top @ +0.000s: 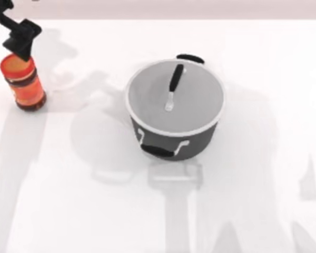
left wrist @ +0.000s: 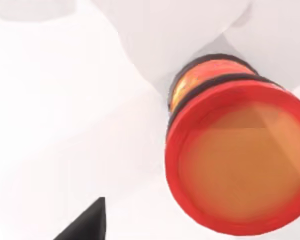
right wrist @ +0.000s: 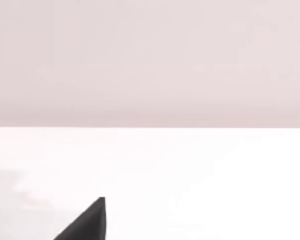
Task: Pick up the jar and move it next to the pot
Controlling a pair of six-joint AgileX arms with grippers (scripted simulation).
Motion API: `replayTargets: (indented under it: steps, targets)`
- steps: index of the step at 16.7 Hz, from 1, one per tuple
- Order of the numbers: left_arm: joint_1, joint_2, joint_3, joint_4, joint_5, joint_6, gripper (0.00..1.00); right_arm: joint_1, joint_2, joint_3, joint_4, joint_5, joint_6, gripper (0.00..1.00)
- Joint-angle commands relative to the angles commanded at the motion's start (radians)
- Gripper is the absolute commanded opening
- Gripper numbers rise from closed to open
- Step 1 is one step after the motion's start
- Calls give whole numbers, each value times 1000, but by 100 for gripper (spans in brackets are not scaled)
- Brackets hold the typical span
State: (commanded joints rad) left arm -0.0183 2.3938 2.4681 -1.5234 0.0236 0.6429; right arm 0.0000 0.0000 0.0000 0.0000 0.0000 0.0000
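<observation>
My left gripper (top: 22, 41) hovers right over the jar (top: 25, 83) at the table's (top: 68, 211) far left; can't tell how open its fingers are. The pot (top: 175, 110) sits mid-table, well apart from the jar.

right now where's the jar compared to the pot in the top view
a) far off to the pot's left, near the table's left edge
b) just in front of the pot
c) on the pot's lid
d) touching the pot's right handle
a: the jar stands well apart from the pot, by the table's left edge under the left gripper.
</observation>
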Motion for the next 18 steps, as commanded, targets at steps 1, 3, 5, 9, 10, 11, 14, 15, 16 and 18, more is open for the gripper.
replayTargets:
  steps: [1,3,5,9,10,11,14,15,16,18]
  targets:
    - [1,51,47,-31,-3,12,100,0,0,0,0,0,0,100]
    - [4,131,118,-77,-8,30,100,0,0,0,0,0,0,100]
    - [5,172,154,-102,-11,38,100,0,0,0,0,0,0,100]
    - [5,177,159,-105,-11,39,100,0,0,0,0,0,0,100]
    - [5,177,159,-105,-11,39,100,0,0,0,0,0,0,100]
    - [-1,178,157,-103,-11,38,100,0,0,0,0,0,0,100]
    - [2,166,116,-66,-11,36,100,0,0,0,0,0,0,100]
    - [3,158,82,-38,-12,36,100,0,0,0,0,0,0,100]
    - [3,148,38,-7,-12,37,100,0,0,0,0,0,0,100]
    - [4,128,-66,63,-12,38,100,0,0,0,0,0,0,100]
